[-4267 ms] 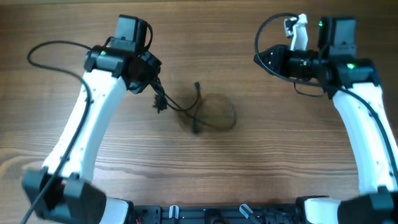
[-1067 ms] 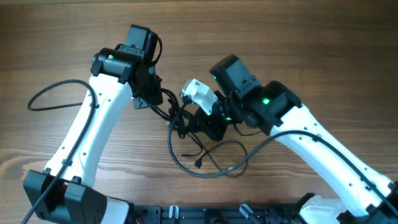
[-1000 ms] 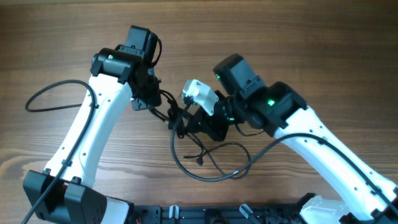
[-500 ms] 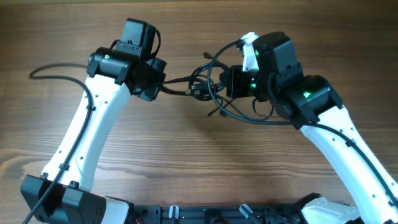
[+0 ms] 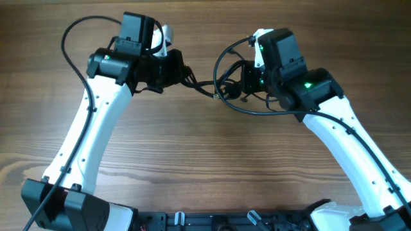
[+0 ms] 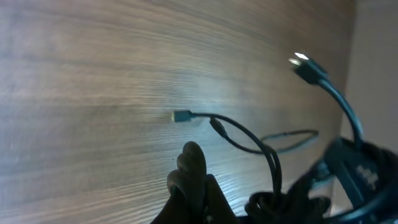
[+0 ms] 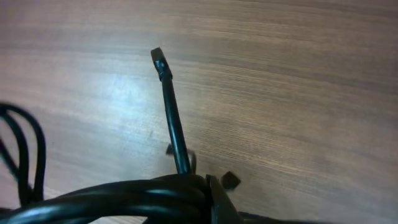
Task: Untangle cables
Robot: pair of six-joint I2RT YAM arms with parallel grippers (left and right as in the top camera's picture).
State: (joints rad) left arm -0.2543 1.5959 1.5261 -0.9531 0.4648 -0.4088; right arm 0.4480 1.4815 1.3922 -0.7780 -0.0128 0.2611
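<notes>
The cables (image 5: 221, 96) are a bunch of thin black cords stretched between my two grippers over the far middle of the table, with loops hanging below the right one. My left gripper (image 5: 182, 69) is shut on the left end of the bunch. In the left wrist view its fingers (image 6: 194, 186) are pressed together, and a strand (image 6: 239, 134) with a small plug curves away over the wood. My right gripper (image 5: 239, 82) is shut on the right part. In the right wrist view, thick-looking loops (image 7: 118, 199) lie against its finger (image 7: 214, 199), and one plug end (image 7: 159, 60) sticks up.
The wooden table (image 5: 212, 167) stretches in front of both arms. The left arm's own thick wire (image 5: 67, 38) loops out at the far left. A black base bar (image 5: 212, 221) runs along the front edge.
Both grippers have moved from the table's middle toward the far side with the cables in them. The bunch is now drawn out between them, and the left arm's wire has swung up.
</notes>
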